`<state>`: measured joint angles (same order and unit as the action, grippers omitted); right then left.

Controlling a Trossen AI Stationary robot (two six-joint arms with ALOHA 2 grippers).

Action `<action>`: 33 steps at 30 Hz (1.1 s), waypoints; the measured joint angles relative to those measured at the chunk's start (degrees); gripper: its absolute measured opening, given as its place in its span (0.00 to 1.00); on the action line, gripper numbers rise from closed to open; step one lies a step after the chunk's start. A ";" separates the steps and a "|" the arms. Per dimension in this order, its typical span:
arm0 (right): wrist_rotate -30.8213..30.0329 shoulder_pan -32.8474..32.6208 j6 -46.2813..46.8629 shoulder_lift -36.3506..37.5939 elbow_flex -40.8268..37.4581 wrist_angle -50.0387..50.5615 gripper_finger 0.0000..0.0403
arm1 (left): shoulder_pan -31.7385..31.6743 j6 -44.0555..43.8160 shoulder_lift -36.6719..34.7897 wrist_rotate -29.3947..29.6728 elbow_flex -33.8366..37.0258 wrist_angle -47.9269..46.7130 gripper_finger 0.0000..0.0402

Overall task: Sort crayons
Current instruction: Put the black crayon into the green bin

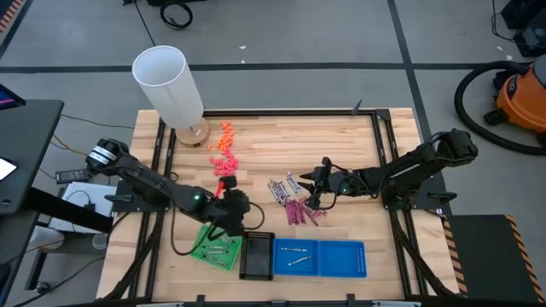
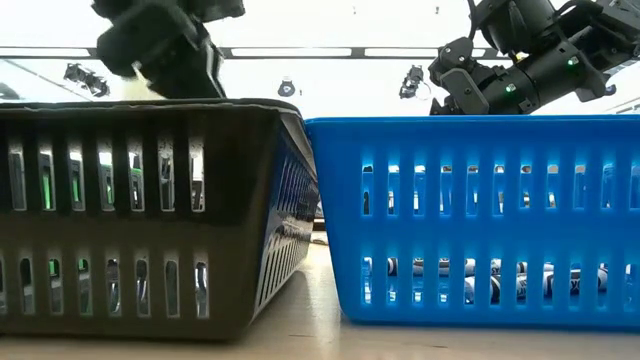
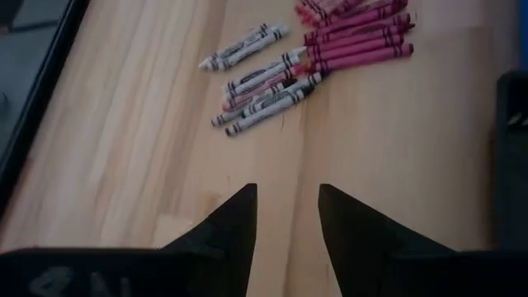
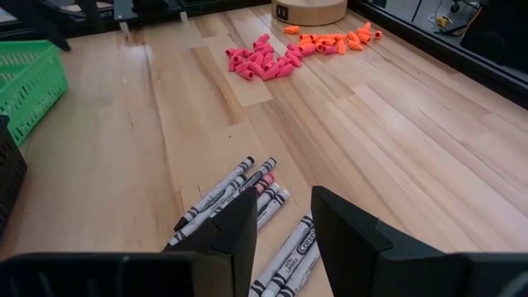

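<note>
Grey floor all around, wooden worktop (image 1: 341, 145) in the middle, and honestly the sorting looks barely started.

Most of the crayons (image 1: 290, 198) sit loose in one heap on the wood: grey-silver ones on one side of it, magenta ones bunched against them. The right end effector (image 1: 312, 183) hangs right over that heap, fingers apart with nothing between them, and its wrist view shows grey crayons (image 4: 247, 198) directly under and just ahead of the fingertips. My guess is it's lining up a pick.

The left end effector (image 1: 238, 207) is near the green tray (image 1: 214, 247), fingers also apart and empty. From its camera the heap (image 3: 305, 66) lies well ahead of it, with bare wood between.

What's done: a couple of pale sticks lie in the blue tray (image 1: 320, 257), and several more in the green one. I can't tell their colours for sure. The black tray (image 1: 257, 255) between those two looks empty from above.

What's left: basically the whole heap. The orange and pink lumps (image 1: 224, 149) further off, past the heap from the right end effector, aren't crayons.
</note>
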<state>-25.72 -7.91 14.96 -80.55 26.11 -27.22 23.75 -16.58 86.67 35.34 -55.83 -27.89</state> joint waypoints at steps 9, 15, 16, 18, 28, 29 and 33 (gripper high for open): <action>0.27 0.00 -0.15 0.00 0.00 0.12 0.32 | -5.61 14.95 6.35 -2.81 0.00 9.96 0.35; 0.31 0.01 -0.19 0.00 0.02 0.35 0.32 | -11.92 21.21 8.00 -13.19 0.00 16.72 0.35; 0.33 -0.01 -0.41 0.02 0.00 0.44 0.32 | -13.12 21.62 8.07 -15.43 0.00 17.03 0.35; 0.32 0.01 -0.57 0.02 0.02 0.45 0.32 | -15.44 21.89 8.60 -21.20 0.00 19.05 0.35; 0.64 -0.05 -1.46 0.02 0.02 0.22 0.32 | -21.31 29.63 18.20 -30.98 0.02 23.87 0.35; 0.73 -0.10 -1.46 0.02 0.02 0.24 0.32 | -21.37 30.83 19.18 -31.00 0.02 25.06 0.35; 0.90 -0.22 -1.50 0.02 0.02 -0.13 0.32 | -21.29 34.69 21.40 -31.29 -0.04 29.50 0.35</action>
<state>-24.82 -8.13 13.46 -80.53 26.13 -27.35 2.46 18.11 108.07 4.05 -55.88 1.61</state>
